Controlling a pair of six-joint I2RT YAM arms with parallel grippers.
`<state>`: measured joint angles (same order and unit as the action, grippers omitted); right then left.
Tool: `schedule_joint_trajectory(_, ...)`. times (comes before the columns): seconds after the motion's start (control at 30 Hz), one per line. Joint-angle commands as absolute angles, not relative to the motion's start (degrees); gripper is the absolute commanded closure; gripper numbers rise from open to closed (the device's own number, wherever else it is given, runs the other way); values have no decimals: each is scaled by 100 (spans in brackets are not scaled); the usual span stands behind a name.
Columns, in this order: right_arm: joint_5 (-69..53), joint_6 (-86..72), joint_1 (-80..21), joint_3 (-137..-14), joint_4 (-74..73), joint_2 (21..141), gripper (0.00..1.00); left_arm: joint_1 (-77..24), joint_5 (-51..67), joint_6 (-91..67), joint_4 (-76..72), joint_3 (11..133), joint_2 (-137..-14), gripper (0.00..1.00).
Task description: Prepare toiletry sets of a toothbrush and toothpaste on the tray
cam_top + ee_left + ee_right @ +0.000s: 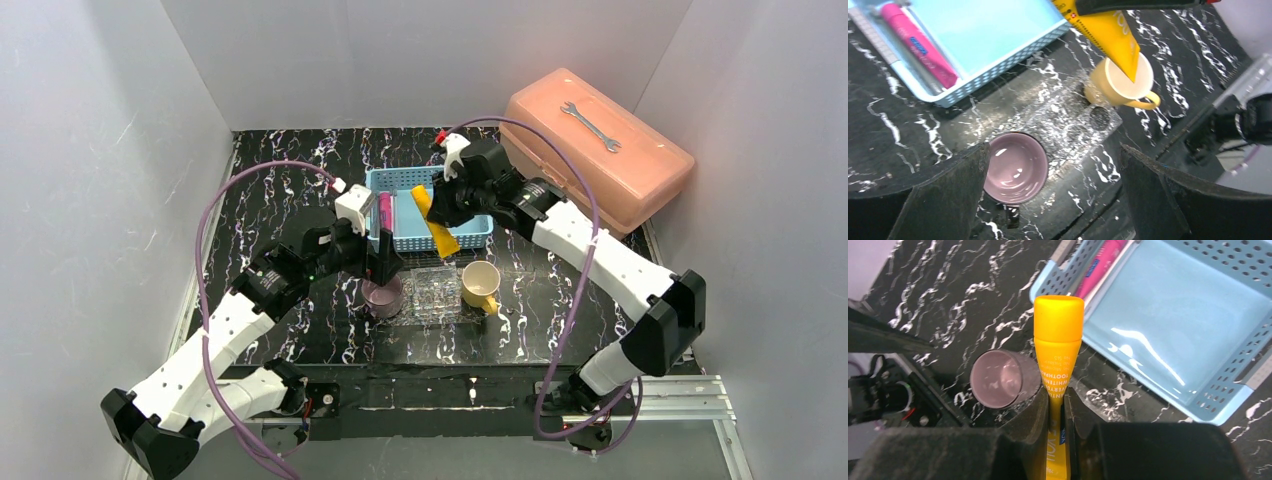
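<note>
Right pincer (440, 212): it was seen clenched on the yellow tube (437, 222), its fingers pressed to the tube's flat sides.
Yellow tube: it was held tilted and clear of the table, over the near rim of the blue basket (470, 240), at 12 o'clock from the tray (432, 292); in the right wrist view its orange cap was shown beyond the fingertips.
Left pincer (385, 268): it was seen released, its jaws spread wide, poised above the purple cup (382, 296) and the tray's 9 o'clock end.
Tray: it was laid flat on the black marbled table (290, 190), between the two cups.
Purple cup: it was stood upright just beside the tray, at 9 o'clock.
Yellow cup (481, 283): it was stood upright just beside the tray, at 3 o'clock.
Pink tube (384, 210): it was laid inside the blue basket, along the wall at 9 o'clock.
Pale strip (870, 36): it was laid alongside the pink tube; what it was could not be told.
Toolbox (600, 165): the salmon box was set at 2 o'clock from the basket, with a wrench (591, 126) laid on its lid.
</note>
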<state>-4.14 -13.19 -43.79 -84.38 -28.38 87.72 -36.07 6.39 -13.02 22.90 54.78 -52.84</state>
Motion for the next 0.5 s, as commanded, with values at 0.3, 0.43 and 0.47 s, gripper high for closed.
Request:
schedule_joint_trajectory(0.3,-1705,-735,-4708,-7681,-2952,7501,80,-3595,2803,-2123,2351,5731,-5145,2)
schedule_joint_trajectory(0.43,-1759,-344,-4986,-7509,-3039,7114,80,-3595,3029,-2698,2420,5865,-5360,2)
schedule_joint_trajectory(0.47,-1751,-259,-5081,-7480,-3074,7021,80,-3595,3114,-2833,2425,5897,-5425,2)
